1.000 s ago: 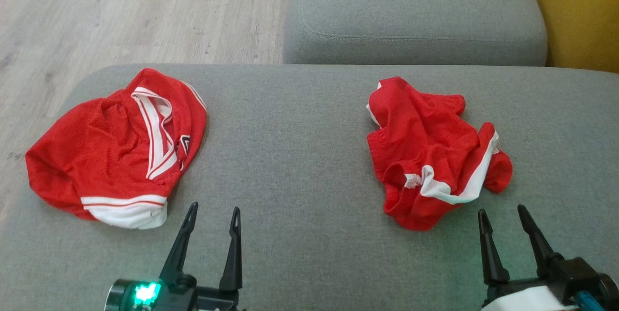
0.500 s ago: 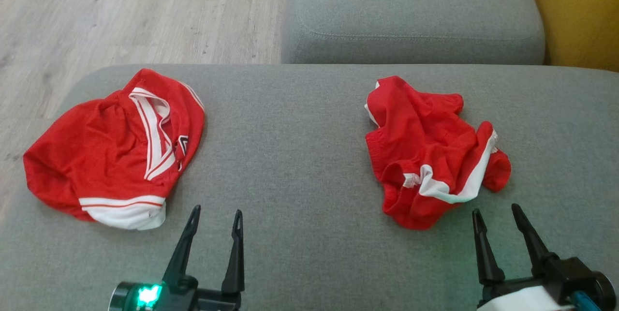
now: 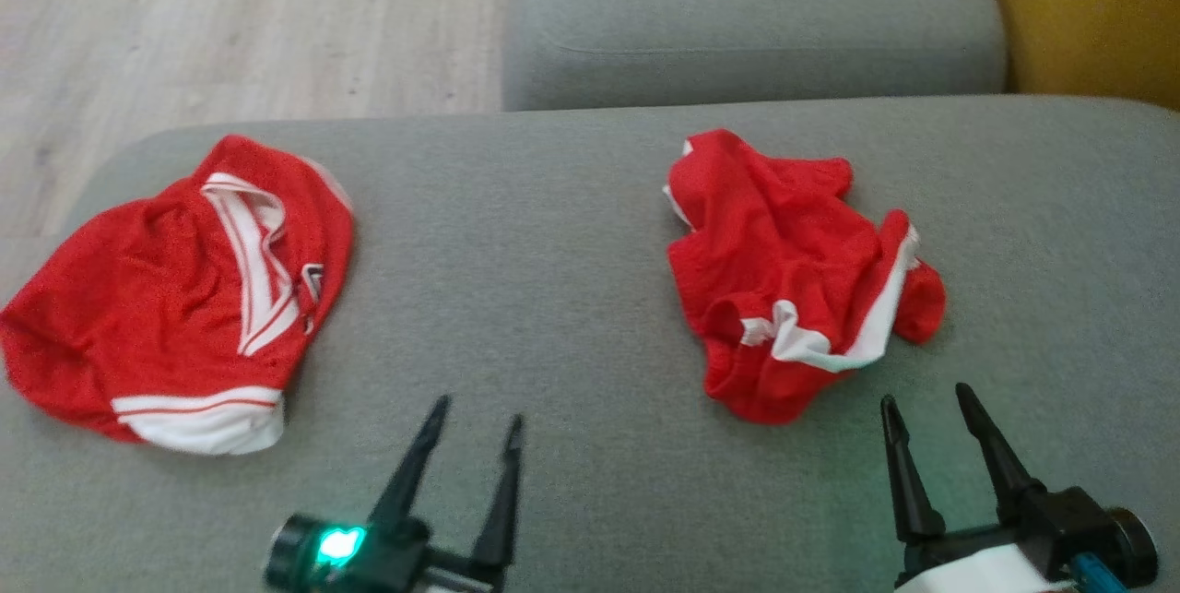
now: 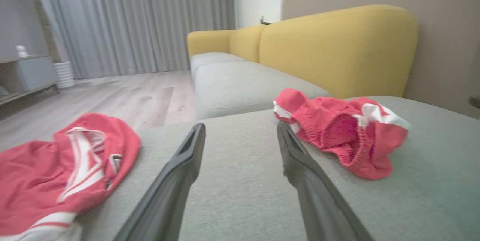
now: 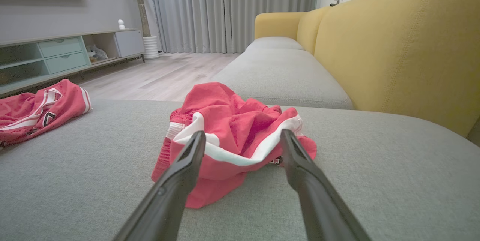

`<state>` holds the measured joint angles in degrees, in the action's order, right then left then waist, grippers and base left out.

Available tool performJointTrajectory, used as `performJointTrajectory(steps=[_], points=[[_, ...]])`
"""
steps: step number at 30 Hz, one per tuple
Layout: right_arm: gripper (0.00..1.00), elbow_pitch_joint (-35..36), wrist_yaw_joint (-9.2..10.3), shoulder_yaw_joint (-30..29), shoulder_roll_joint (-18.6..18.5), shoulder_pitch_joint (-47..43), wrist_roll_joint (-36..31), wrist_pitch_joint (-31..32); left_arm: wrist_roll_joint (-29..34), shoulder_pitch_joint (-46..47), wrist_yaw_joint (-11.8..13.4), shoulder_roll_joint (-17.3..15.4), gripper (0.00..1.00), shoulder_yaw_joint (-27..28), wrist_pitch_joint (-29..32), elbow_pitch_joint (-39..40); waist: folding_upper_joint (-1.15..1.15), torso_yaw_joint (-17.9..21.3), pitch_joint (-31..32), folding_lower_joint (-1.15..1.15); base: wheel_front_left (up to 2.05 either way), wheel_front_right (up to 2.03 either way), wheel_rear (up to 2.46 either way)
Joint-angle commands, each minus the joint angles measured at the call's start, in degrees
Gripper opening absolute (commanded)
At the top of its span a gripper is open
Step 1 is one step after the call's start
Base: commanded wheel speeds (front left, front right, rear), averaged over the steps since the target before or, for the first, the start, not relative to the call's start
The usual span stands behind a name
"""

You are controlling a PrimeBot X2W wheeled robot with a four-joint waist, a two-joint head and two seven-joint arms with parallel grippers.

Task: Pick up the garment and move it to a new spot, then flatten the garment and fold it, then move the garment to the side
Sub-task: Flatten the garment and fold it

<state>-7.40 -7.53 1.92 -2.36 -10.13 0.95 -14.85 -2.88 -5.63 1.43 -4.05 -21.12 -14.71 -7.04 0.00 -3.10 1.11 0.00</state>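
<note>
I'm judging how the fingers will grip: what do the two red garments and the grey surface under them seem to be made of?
Right garment: thin, matte sports knit, probably polyester; soft creases, gathered elastic edge, white trim. Left garment: seemingly the same fabric, faint mesh texture, white striped bands. Grey surface: matte woven upholstery; fine heathered weave over padding.

Grey sofa cushions (image 3: 590,206) with yellow backrest (image 5: 405,46), pale wood floor (image 3: 230,21), grey curtains (image 5: 225,8).

Shorts (image 3: 784,279): on the cushion (image 3: 553,252), just ahead of the right gripper (image 3: 926,395).
Jersey (image 3: 166,298): same cushion, ahead-left of the left gripper (image 3: 477,409).
Second cushion (image 3: 756,12): beyond both garments.
</note>
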Motion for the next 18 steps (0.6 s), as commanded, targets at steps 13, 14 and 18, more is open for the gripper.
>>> performJointTrajectory(steps=[13, 14, 18], points=[[1.0, 2.3, 0.04, 4.1, -0.5, 4.5, -1.3, -0.2, -11.9, 19.8, -6.1, 1.2, 1.0, -9.6, -0.3, -14.9, 0.0, 10.5, -7.2, 0.0, 0.0, 0.0, 0.0], [1.0, 2.4, 0.04, 4.3, -0.5, 4.8, -1.3, -0.2, -12.7, 21.2, -6.1, 1.2, 1.0, -10.2, -0.3, -15.8, 0.0, 11.1, -7.9, 0.0, 0.0, 0.0, 0.0], [1.0, 2.5, 0.04, 4.6, -0.5, 5.8, -1.1, -0.2, -15.3, 25.1, -6.0, 1.2, 1.0, -12.2, -0.3, -19.0, 0.0, 13.6, -9.6, 0.0, 0.0, 0.0, 0.0]])
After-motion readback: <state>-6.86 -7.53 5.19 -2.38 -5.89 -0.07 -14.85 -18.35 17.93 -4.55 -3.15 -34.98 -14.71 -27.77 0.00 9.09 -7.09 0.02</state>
